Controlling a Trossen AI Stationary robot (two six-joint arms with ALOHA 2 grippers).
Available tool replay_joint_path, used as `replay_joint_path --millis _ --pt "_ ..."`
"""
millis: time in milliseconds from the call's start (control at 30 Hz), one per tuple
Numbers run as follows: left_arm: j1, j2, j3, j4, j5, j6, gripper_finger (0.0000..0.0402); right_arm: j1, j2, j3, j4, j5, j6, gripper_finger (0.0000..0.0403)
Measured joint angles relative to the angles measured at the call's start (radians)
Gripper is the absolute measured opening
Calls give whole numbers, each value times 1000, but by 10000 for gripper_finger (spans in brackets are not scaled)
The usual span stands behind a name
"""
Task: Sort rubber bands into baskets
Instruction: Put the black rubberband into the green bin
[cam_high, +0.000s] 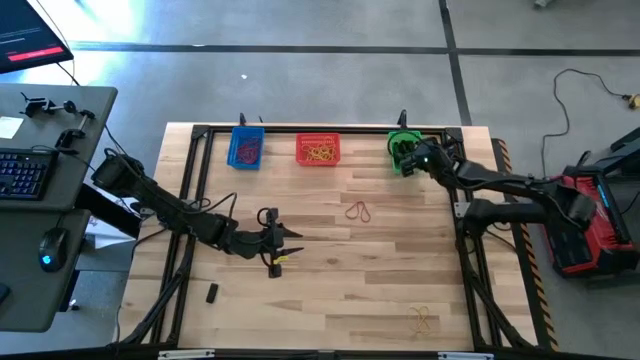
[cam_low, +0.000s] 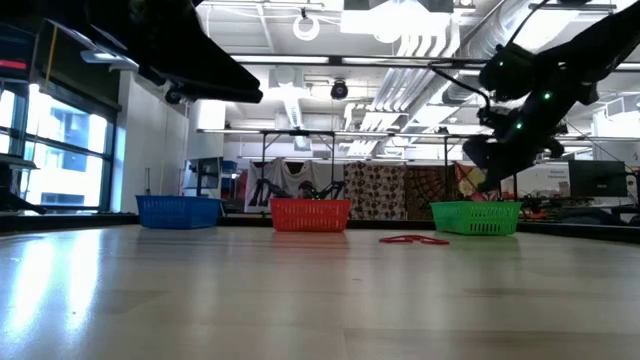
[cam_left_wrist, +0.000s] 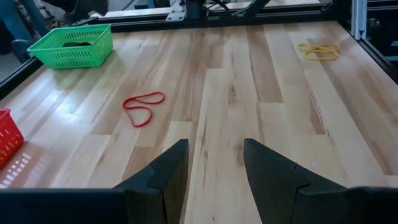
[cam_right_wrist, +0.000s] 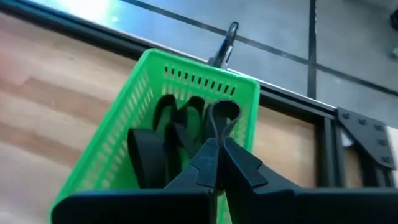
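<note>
Green basket (cam_right_wrist: 124, 118) sits right under my right claw (cam_right_wrist: 217, 146), upper right of the frame, pinching a thick dark band (cam_right_wrist: 224, 115); left claw (cam_left_wrist: 214, 165) waits open

The left arm reaches from the table's left edge toward its middle, held well above it, and the left gripper (cam_high: 285, 240) has its two dark fingers (cam_left_wrist: 165, 177) spread apart with nothing between them. The right arm stretches from the right side toward the far edge, its wrist angled down, and the right gripper (cam_right_wrist: 217, 146) has its fingers pressed together.
</note>
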Motion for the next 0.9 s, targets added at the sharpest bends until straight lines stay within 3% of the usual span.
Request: replay_joint_path --millis 200,633,900 --pt "0 0 0 19 1 27 147 -102 125 8 143 -136 -70 2" --pt "0 0 0 21 3 26 147 -185 347 130 113 -195 -99 4" --pt "0 0 0 21 3 23 147 -198 420 163 89 -226 -98 50"
